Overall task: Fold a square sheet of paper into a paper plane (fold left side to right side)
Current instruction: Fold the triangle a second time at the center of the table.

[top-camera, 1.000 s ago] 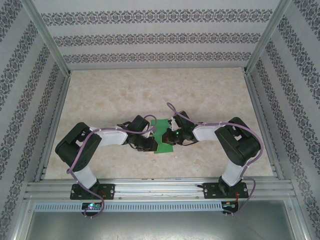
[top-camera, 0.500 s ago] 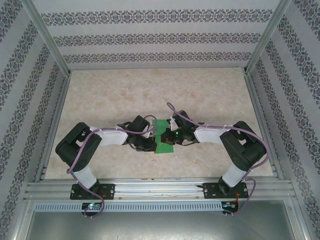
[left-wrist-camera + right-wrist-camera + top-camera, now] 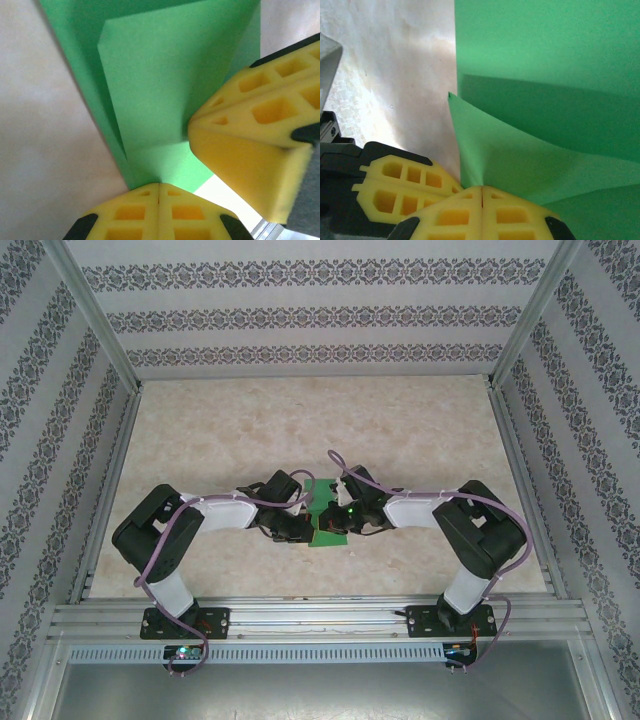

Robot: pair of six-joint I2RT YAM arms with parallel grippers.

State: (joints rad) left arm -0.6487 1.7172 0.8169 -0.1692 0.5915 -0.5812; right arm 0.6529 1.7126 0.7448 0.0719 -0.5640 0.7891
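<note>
- The green sheet [image 3: 328, 538] lies toward the near middle of the table [image 3: 400, 430], directly between the two arms, whose wrists cover much of it from above.
- It is no longer flat. In the left wrist view a flap [image 3: 160, 85] stands raised off the layer below and casts a shadow on it, so a fold looks under way rather than finished.
- The right gripper [image 3: 482, 192] is clenched. The flap's lower edge meets the seam of its pads, so it appears to be pinching the paper there.
- The left gripper [image 3: 159, 189] is also fully closed, with its tips against the near edge of the lower layer. Whether any paper is caught between its pads cannot be told; it may simply be pinning the sheet down.
- The two grippers work nearly tip to tip at the same near edge, and each one's yellow pads show in the other's wrist view.
- Progress, as a judgement: early. The left-to-right fold seems begun, but the flap is not yet laid down or creased flat.
- Nothing resembling a pointed nose or wings is visible, so most of the plane's folding appears to lie ahead.
- The marbled table around the sheet carries nothing else.
</note>
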